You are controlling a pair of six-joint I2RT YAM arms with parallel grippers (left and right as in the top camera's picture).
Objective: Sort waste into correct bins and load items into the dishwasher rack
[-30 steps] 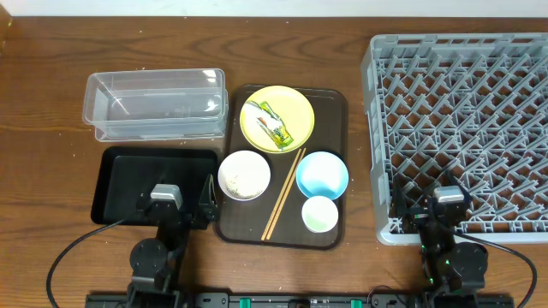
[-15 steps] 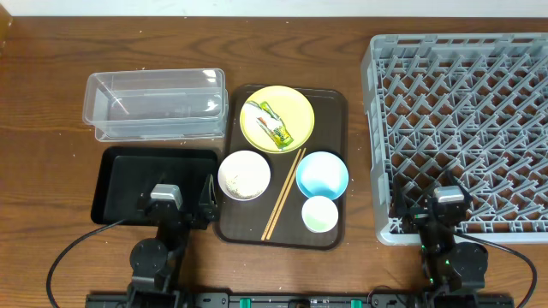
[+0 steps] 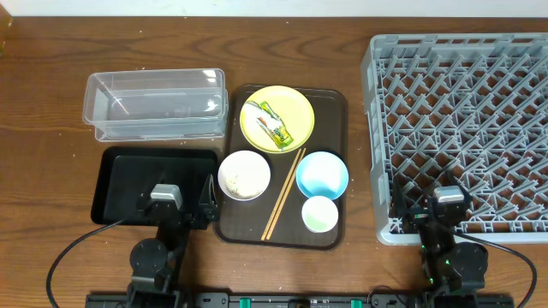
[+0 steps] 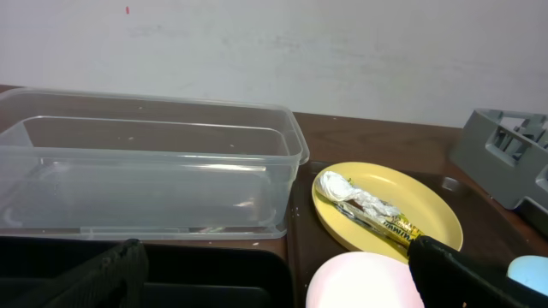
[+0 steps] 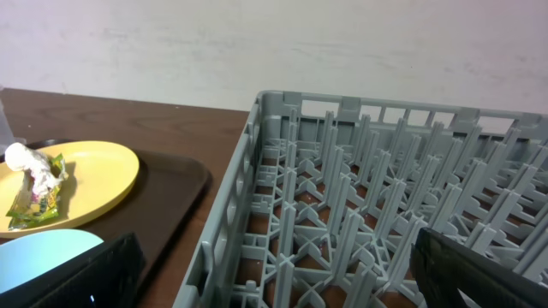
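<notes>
Wooden table (image 3: 51, 51); yellow plate (image 4: 428, 205) ahead of spread left end effector (image 4: 274, 257); right end effector (image 5: 276, 248) spread.

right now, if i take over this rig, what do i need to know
Left gripper and right gripper: both open, holding nothing.
On the dark brown serving tray: round yellow plate carrying the green-and-yellow wrapper, white bowl of rice grains, light blue bowl, pale green cup, wooden chopsticks.
Clear plastic tub, black rectangular tray and grey lattice rack hold none of it.
Done: nothing. Left: all sorting and loading.
</notes>
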